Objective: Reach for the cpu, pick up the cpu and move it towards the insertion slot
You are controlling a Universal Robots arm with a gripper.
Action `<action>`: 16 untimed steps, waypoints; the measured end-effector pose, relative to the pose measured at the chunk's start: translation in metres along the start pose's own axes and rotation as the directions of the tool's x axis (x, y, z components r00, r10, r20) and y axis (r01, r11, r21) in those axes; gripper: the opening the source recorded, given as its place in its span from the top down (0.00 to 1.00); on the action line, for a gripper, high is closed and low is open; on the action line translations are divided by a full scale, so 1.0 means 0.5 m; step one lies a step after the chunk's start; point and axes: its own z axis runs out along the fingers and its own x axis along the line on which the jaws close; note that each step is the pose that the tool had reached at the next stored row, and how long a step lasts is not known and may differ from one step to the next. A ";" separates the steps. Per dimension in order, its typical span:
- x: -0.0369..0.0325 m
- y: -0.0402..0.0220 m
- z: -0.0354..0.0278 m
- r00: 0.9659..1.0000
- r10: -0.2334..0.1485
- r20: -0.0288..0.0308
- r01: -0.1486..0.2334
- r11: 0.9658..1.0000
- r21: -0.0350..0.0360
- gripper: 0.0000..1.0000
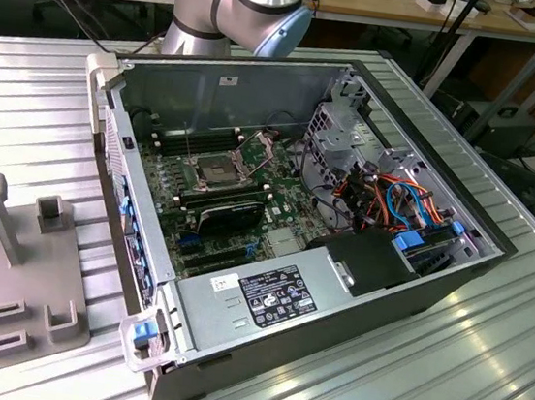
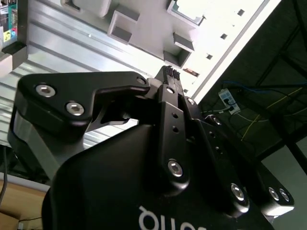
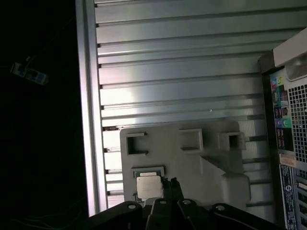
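Observation:
The cpu [image 3: 147, 186] is a small silver square lying in a recess of the grey fixture plate [image 3: 211, 163] in the first wrist view. My gripper [image 3: 169, 182] hovers well above the plate, its dark fingertips pressed together beside the cpu and holding nothing. In the second wrist view the gripper [image 2: 170, 74] points at the same plate [image 2: 144, 19], fingers together. The insertion slot [image 1: 215, 166], a square silver-framed socket with a dark centre, sits on the motherboard inside the open computer case [image 1: 334, 296], its latch plate [image 1: 257, 146] raised.
The case lies on a ribbed metal table [image 1: 479, 382]. The grey fixture plate [image 1: 15, 267], carrying upright holders, rests at the exterior view's left of the case. A black finned block [image 1: 232, 213], coloured cables [image 1: 394, 201] and a drive cage [image 1: 339, 131] crowd the case. The arm's base [image 1: 243, 2] stands behind.

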 end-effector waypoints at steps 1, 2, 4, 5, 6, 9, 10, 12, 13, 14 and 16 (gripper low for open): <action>0.008 -0.003 0.001 1.000 0.000 0.000 0.000 1.000 0.000 0.89; 0.015 -0.004 0.003 1.000 0.000 0.000 0.000 1.000 0.000 0.89; 0.031 -0.009 0.005 1.000 0.000 0.000 0.000 1.000 0.000 0.89; 0.038 -0.010 0.006 1.000 0.000 0.000 0.000 1.000 0.000 0.89; 0.041 -0.011 0.006 1.000 0.000 0.000 0.000 1.000 0.000 0.89; 0.041 -0.011 0.006 1.000 -0.001 0.000 0.001 1.000 0.000 0.89; 0.041 -0.011 0.006 1.000 -0.001 0.000 0.001 1.000 0.000 0.89; 0.041 -0.011 0.006 1.000 -0.001 0.000 0.001 1.000 0.000 0.89; 0.041 -0.011 0.006 1.000 -0.001 0.000 0.001 1.000 0.000 0.89; 0.041 -0.011 0.006 1.000 -0.001 0.000 0.001 1.000 0.000 0.89; 0.041 -0.011 0.006 1.000 -0.001 0.000 0.001 1.000 0.000 0.89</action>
